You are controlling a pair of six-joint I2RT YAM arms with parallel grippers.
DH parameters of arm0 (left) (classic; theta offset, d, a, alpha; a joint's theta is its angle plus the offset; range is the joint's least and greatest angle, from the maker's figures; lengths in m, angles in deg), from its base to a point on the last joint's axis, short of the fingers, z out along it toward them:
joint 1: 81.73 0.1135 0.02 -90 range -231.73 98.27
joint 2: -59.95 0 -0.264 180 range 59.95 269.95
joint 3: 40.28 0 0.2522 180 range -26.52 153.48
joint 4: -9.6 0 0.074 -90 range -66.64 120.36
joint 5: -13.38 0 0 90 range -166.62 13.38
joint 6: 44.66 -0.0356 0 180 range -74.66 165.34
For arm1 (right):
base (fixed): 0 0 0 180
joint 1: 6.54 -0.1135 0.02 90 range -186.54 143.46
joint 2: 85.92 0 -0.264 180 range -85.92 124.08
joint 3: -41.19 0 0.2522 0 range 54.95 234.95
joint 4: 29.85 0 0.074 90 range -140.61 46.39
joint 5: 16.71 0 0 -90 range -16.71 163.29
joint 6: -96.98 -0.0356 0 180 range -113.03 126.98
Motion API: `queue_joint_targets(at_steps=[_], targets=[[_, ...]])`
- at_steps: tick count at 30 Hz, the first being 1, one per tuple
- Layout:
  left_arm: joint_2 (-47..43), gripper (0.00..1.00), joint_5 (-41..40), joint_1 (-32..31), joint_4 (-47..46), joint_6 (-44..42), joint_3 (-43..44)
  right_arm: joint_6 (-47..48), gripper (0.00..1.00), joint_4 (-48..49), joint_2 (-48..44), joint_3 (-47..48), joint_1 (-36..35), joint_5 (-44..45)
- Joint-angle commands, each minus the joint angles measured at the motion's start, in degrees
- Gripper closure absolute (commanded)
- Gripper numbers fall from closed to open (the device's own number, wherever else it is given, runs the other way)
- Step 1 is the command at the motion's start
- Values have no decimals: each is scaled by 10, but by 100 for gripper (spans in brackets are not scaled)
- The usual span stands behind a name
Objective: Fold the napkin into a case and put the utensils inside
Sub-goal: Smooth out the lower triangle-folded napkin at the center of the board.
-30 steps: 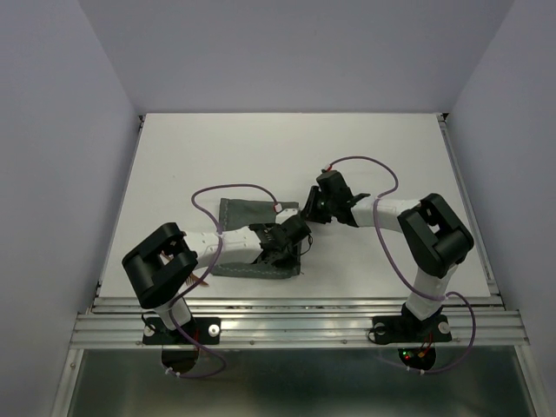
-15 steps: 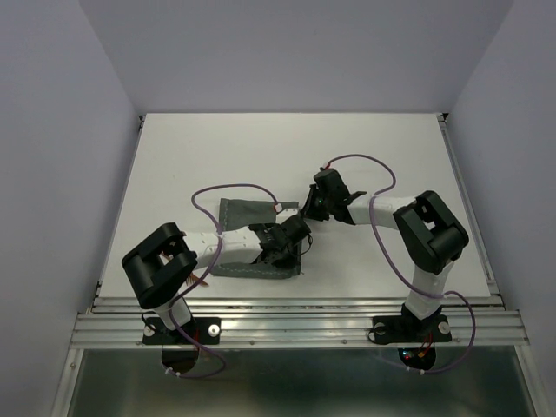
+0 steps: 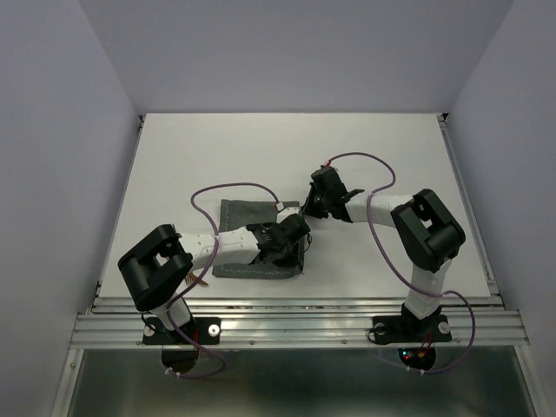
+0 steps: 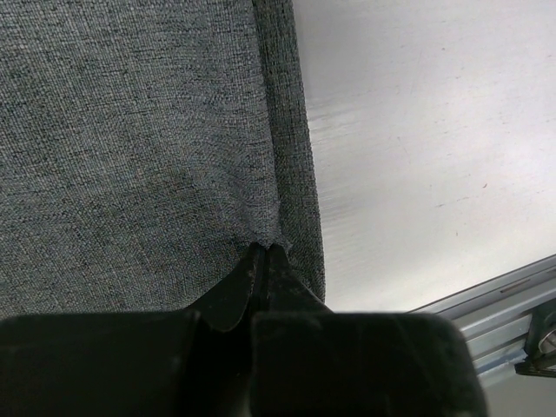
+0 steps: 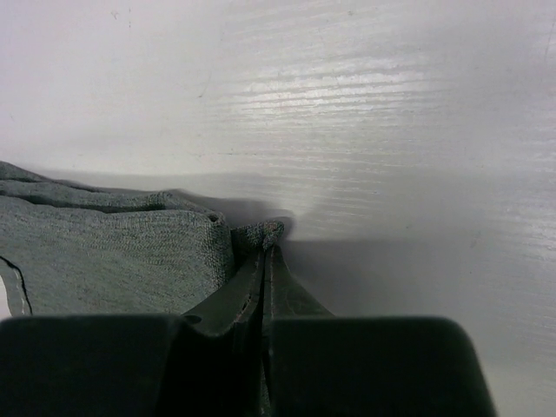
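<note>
The grey-green napkin lies on the white table at centre left, partly under my left arm. My left gripper is shut, pinching a fold of the napkin near its right hem. My right gripper is shut on a far right corner of the napkin, which bunches up at the fingertips. Brown wooden utensils show partly under my left arm.
Purple cables loop over the table from both wrists. The table's front metal rail runs just below the napkin and shows in the left wrist view.
My right gripper has shifted slightly left toward the napkin's corner. My left gripper has stayed nearly still on the cloth.
</note>
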Motion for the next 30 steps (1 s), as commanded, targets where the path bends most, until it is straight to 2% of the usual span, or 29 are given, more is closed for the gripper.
queue_joint_targets(at_steps=[1,15,17,19,22,26,30], targets=[[-16,100,10,-4,-10,-13,-2,-2,99,-32,25,16,2,37],[7,100,28,-12,-21,-27,12,-6,99,-32,27,14,2,51],[9,99,23,-12,-14,-28,15,-5,97,-32,23,13,2,48],[7,91,22,-12,-10,-27,17,-5,87,-32,11,11,2,47],[-7,69,21,-12,-1,-26,22,-2,76,-37,-10,5,8,47],[-23,55,8,-12,21,-29,33,3,70,-44,-46,-9,20,49],[-42,52,-1,-12,44,-35,43,3,66,-53,-84,-33,30,47]])
